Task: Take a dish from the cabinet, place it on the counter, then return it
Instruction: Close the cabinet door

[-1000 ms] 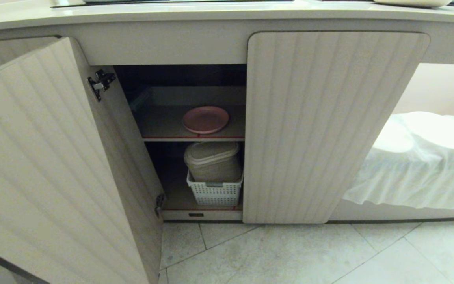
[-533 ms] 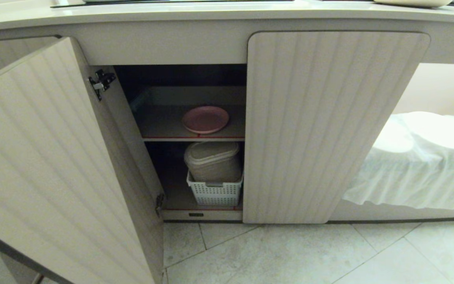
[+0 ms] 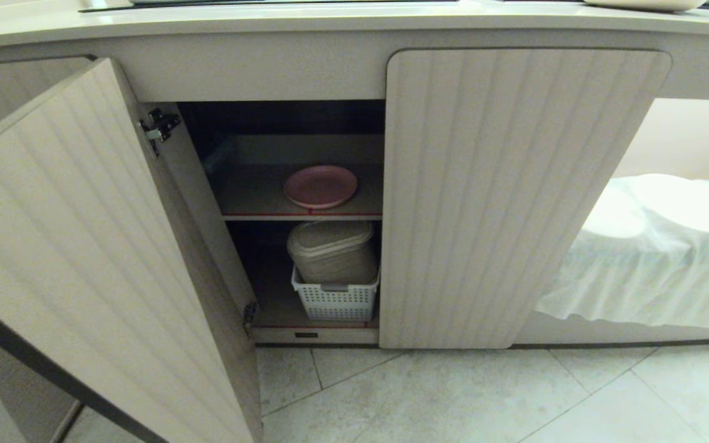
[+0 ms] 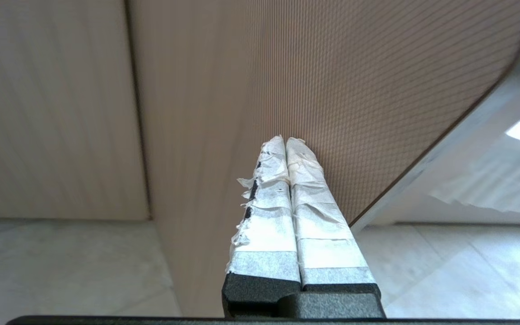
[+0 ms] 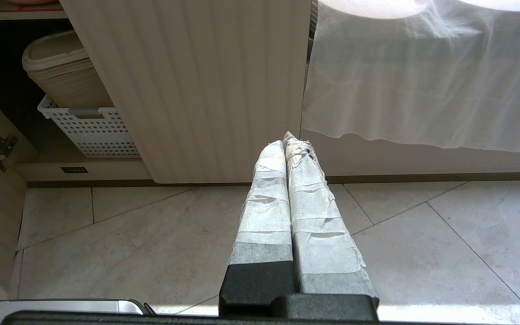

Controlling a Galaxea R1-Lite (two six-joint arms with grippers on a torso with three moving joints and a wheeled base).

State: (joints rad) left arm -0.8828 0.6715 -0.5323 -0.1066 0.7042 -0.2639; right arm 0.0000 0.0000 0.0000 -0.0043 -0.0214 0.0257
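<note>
The pink dish [image 3: 320, 186] lies flat on the upper, red-edged shelf inside the cabinet [image 3: 514, 184], under the cream counter [image 3: 330, 21]. The cabinet's left door [image 3: 84, 246] stands open and its right door is closed. My left gripper [image 4: 285, 140] is shut and holds nothing. Its taped fingertips are right at the face of the open door [image 4: 355, 81], near that door's rounded corner. It does not show in the head view. My right gripper [image 5: 285, 141] is shut and empty, low over the floor tiles in front of the closed right door [image 5: 206, 81].
On the lower shelf a beige lidded container [image 3: 332, 251] sits in a white perforated basket [image 3: 335, 301]. A white cloth [image 3: 656, 258] hangs over the space right of the cabinet. Pale floor tiles [image 3: 453, 400] lie in front.
The open left door has swung a little to the right in the head view, uncovering floor at the lower left. The dish and the right arm have not moved.
</note>
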